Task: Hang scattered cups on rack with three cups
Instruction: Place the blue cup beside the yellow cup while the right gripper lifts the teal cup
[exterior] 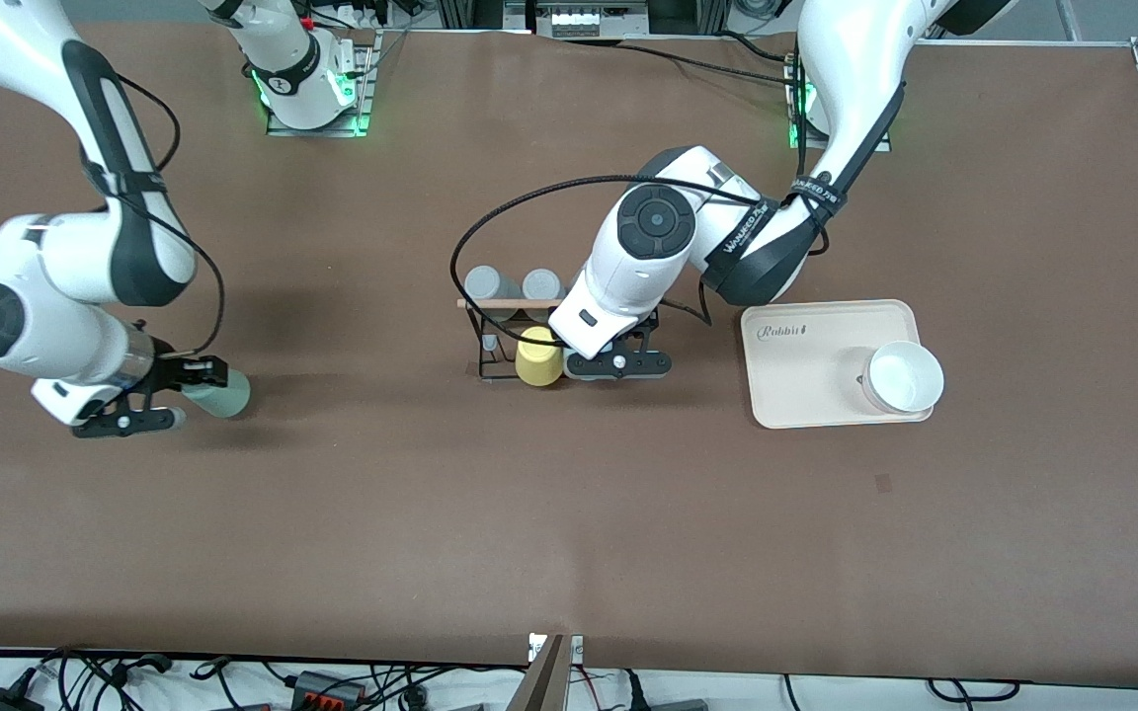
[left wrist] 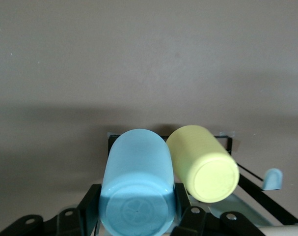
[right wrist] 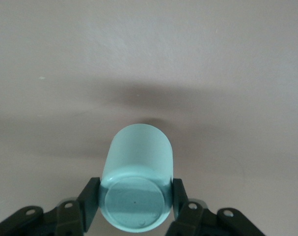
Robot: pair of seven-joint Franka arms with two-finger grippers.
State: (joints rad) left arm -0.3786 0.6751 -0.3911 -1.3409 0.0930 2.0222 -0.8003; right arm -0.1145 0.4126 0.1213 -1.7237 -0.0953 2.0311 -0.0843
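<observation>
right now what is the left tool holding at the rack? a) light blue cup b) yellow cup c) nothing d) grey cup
a: the left tool is closed on the light blue cup, beside the yellow cup on the rack.

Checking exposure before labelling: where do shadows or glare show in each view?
Front view: soft shadow on the table under the right arm, green glow at both bases. Left wrist view: a dark band above the blue cup. Right wrist view: the same above the mint cup; no glare.
</observation>
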